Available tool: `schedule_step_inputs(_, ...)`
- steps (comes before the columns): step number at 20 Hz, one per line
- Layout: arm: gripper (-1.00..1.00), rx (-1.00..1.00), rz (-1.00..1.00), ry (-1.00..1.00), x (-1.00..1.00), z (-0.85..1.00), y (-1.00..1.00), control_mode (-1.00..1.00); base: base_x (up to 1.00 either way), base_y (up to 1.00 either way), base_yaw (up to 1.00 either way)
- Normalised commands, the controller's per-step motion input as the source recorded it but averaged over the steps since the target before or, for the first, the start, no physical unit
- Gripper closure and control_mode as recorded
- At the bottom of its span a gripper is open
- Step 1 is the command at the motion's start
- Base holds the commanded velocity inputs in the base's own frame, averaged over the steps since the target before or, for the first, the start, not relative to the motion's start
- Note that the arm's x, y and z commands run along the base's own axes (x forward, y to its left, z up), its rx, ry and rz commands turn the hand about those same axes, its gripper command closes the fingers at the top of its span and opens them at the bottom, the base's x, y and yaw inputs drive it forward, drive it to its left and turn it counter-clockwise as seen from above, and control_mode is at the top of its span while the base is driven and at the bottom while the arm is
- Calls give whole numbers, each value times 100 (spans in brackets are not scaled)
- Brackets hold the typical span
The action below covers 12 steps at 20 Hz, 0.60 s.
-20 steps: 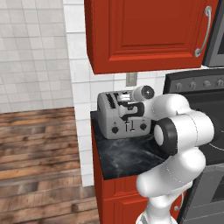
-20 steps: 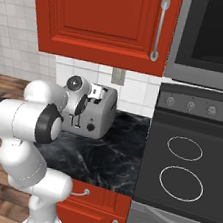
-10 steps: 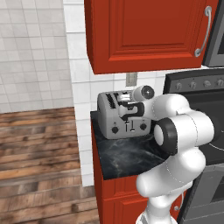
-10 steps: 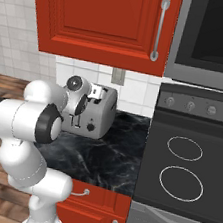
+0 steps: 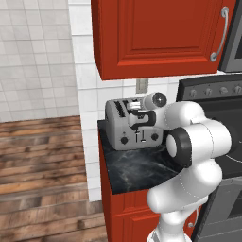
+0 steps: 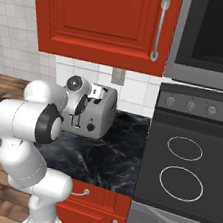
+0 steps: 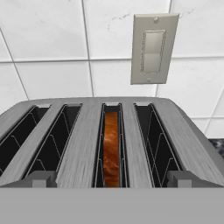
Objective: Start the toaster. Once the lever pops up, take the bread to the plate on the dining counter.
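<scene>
The silver-grey four-slot toaster (image 5: 118,126) (image 6: 102,113) stands at the back of a narrow black-topped red cabinet. In the hand view I look across the toaster's top (image 7: 83,144). The bread (image 7: 111,148) stands sunk in the third slot from the left, only its brown edge showing. My gripper (image 5: 140,121) (image 6: 82,107) hovers at the toaster's upper front edge, pointing toward the wall. Its fingertips (image 7: 43,178) stand wide apart at the bottom of the hand view, one on each side of the bread's slot. The gripper (image 7: 112,180) is open and holds nothing. The plate and dining counter are out of view.
A black stove (image 6: 190,171) with ring burners adjoins the counter (image 5: 137,168) on the right, a microwave (image 6: 215,38) above it. A red wall cabinet (image 5: 156,35) hangs over the toaster. A wall switch plate (image 7: 153,48) sits behind it. Wood floor (image 5: 42,175) lies to the left.
</scene>
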Motion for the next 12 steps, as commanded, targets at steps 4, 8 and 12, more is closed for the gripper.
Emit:
schedule_step_inputs(4,-100,0,0,0,0,0,0,-100,0,0,0)
schedule_step_inputs(8,-100,0,0,0,0,0,0,-100,0,0,0)
schedule_step_inputs(12,-100,0,0,0,0,0,0,-100,0,0,0)
